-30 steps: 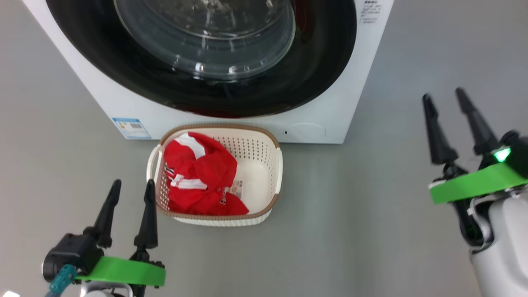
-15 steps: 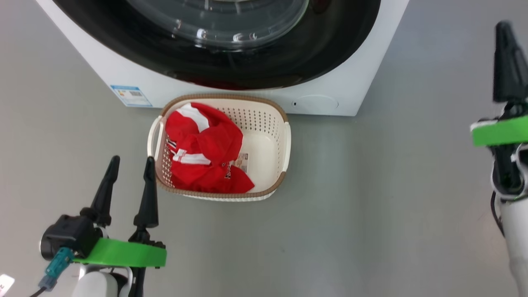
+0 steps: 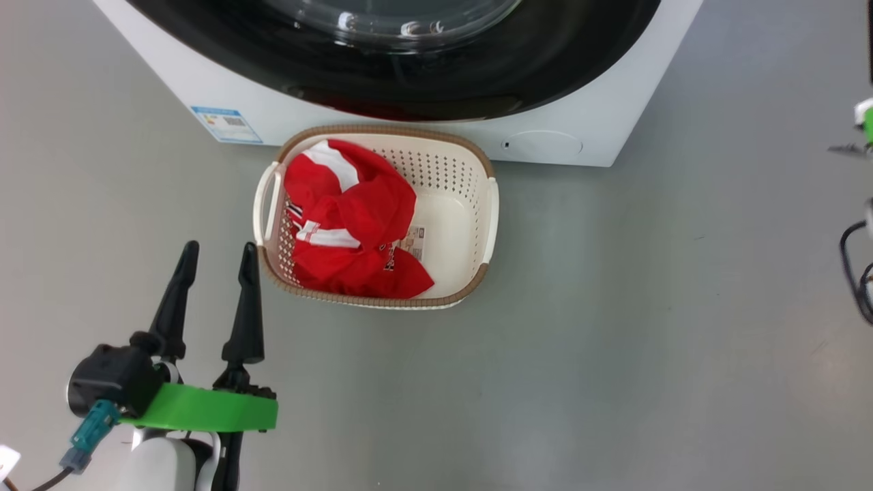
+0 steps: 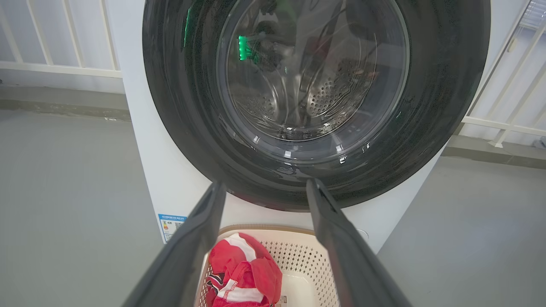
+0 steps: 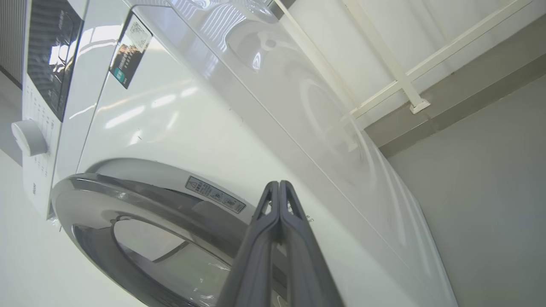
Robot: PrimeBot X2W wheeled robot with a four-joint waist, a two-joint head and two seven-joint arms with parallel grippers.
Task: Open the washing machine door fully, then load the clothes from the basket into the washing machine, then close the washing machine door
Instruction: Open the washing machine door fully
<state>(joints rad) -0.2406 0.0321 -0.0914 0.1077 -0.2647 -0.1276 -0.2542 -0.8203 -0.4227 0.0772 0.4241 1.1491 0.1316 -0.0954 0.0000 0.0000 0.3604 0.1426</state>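
In the head view the left tool [image 3: 219, 247] sits at 7 o'clock, its two dark fingers spread apart with nothing between them, tips near the basket's [image 3: 491, 204] 8 o'clock corner but apart from it. The basket rests on the grey floor [image 3: 614, 354] just in front of the washing machine [image 3: 614, 102], which fills the 12 o'clock edge. The clothes [image 3: 354, 232] lie bunched in the basket's 9 o'clock half, red with white stripes; the 3 o'clock half is bare, with a paper label [image 3: 414, 242] on its floor. A blue label [image 3: 227, 124] sits at the machine's lower 9 o'clock corner and a round cap [image 3: 542, 144] toward 3 o'clock.

In the left wrist view the released fingers of the left tool [image 4: 265, 184] frame the washing machine door [image 4: 435, 85], which sits flat against the machine's front (closed, as far as this view shows), the drum visible through its glass.

In the right wrist view the right tool [image 5: 278, 184] is clenched, fingers pressed together on nothing, its tip over the white front just beside the door's rim at 12 o'clock; whether it touches I cannot tell. A knob [image 5: 29, 137] shows at 9 o'clock.
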